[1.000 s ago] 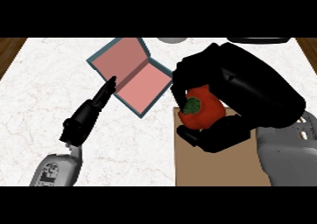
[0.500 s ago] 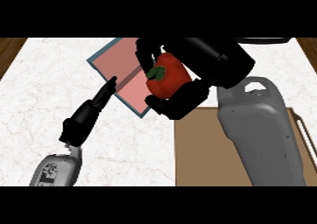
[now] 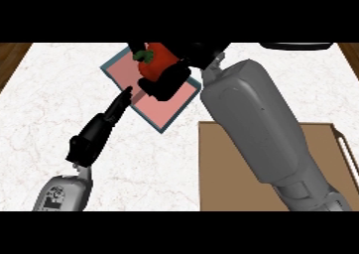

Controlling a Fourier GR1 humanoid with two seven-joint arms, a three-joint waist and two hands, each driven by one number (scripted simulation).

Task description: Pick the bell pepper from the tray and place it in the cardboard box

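The pink cardboard box with its teal rim lies turned like a diamond on the white marbled tabletop (image 3: 36,129), and it serves here as the landmark. A strip of dark wood shows at the tabletop's far left edge.

Left of the box and nearer the viewer, the left hand (image 3: 102,129) rises from its grey forearm. Its black fingers are straight and held together, slanting up and to the right, and their tips reach the box's left rim. It holds nothing.

Over the box's upper part is the right hand (image 3: 171,74), its black fingers curled round the bell pepper (image 3: 154,62). The pepper is red with a green stem on its left side, and it is held above the box's upper left portion, clear of the pink surface. The fingers wrap its lower and right sides, so only part of it shows.

Right of the box, the right arm's broad grey forearm runs down and to the right from the hand toward the lower edge.

Below and right of the box lies the tray, brown and flat, its left edge near the box's lowest corner. The forearm crosses over the tray and hides much of its surface.
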